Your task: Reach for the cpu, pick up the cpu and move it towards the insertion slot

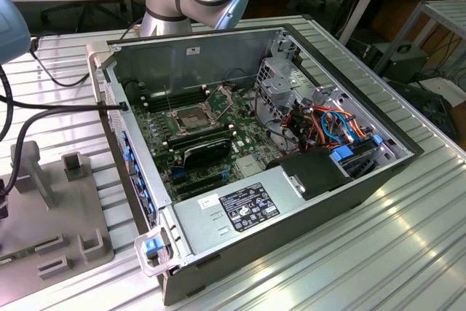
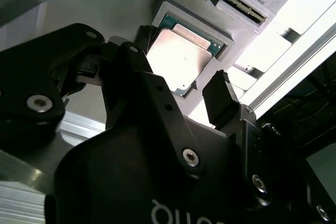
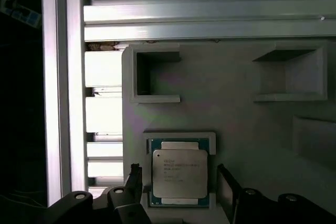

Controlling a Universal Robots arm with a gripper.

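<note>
Hovering with fingers (image 3: 134,183) spread apart, the claw (image 3: 179,181) straddles the cpu (image 3: 180,173), which lies flat in its grey holder (image 3: 178,136) squarely between them.

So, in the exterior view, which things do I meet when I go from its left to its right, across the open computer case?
Grey holder plate → blue latch at the case's near corner → insertion slot → orange and blue cables.
</note>
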